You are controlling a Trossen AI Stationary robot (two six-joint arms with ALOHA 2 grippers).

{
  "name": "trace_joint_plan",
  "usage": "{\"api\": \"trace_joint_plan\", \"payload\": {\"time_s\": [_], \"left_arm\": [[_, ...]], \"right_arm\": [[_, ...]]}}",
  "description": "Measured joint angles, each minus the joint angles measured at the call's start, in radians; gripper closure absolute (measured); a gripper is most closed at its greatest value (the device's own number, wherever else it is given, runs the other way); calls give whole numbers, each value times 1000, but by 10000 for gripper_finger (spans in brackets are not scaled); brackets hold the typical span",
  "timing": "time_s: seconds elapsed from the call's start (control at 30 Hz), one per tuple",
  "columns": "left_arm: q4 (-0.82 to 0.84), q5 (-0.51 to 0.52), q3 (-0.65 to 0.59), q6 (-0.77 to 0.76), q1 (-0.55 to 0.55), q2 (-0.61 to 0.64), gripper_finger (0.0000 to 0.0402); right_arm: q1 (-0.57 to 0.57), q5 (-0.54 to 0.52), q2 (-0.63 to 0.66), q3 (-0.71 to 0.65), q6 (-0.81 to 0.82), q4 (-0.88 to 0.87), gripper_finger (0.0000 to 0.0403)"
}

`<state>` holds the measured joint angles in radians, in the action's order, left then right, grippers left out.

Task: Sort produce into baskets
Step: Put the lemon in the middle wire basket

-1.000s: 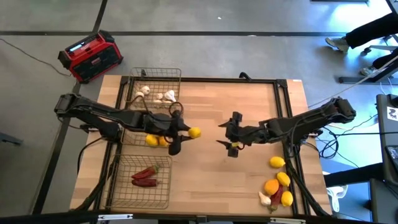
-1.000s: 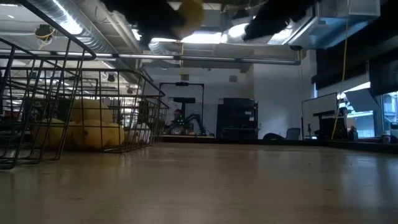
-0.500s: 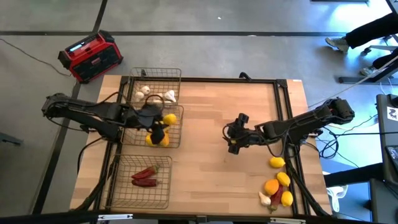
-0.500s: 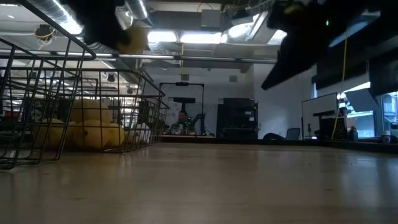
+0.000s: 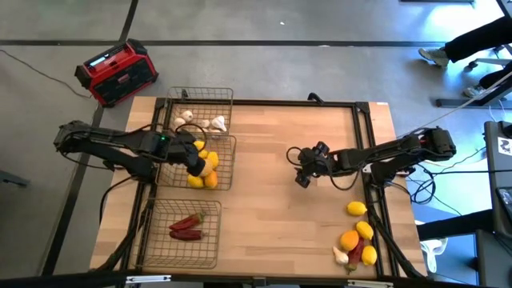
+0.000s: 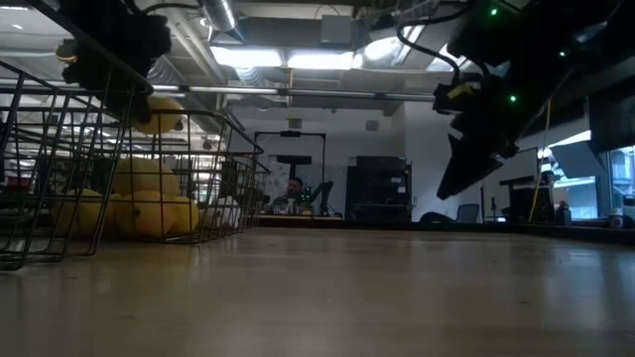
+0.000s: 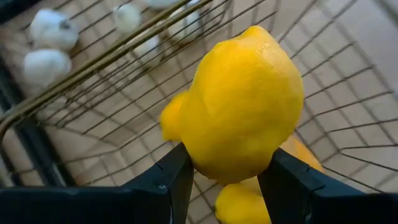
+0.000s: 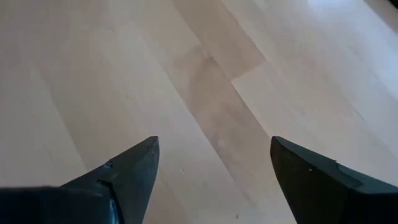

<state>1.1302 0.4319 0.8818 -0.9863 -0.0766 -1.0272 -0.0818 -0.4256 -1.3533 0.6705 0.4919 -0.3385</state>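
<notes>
**Lemon held over middle basket**

A light wood table (image 5: 264, 208) is seen on a grey floor, with a red-and-black box (image 5: 116, 72) beyond it. The left gripper (image 7: 221, 180), reaching over the middle basket (image 5: 226, 164), is clamped on a lemon (image 7: 242, 106). The right gripper (image 8: 214, 165) hangs spread and empty at mid-table. Garlic bulbs (image 7: 50, 46) behind the lemon show clearest in the left wrist view.

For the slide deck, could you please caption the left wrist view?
Left gripper holds a lemon above the wire basket already containing lemons.

Dark jointed arms, black claws (matte)
</notes>
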Motion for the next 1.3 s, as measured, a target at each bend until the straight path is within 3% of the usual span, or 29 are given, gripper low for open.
{"api": "trace_joint_plan", "payload": {"time_s": [0.53, 0.87, 1.3], "left_arm": [[110, -59, 0, 30, 77, -185, 249], [115, -60, -1, 227, 86, -297, 249], [64, -114, -144, 344, 85, -323, 249]], "right_arm": [[-3, 0, 0, -12, 1, 53, 100], [-3, 0, 0, -12, 1, 52, 100], [-3, 0, 0, -12, 1, 53, 100]]}}
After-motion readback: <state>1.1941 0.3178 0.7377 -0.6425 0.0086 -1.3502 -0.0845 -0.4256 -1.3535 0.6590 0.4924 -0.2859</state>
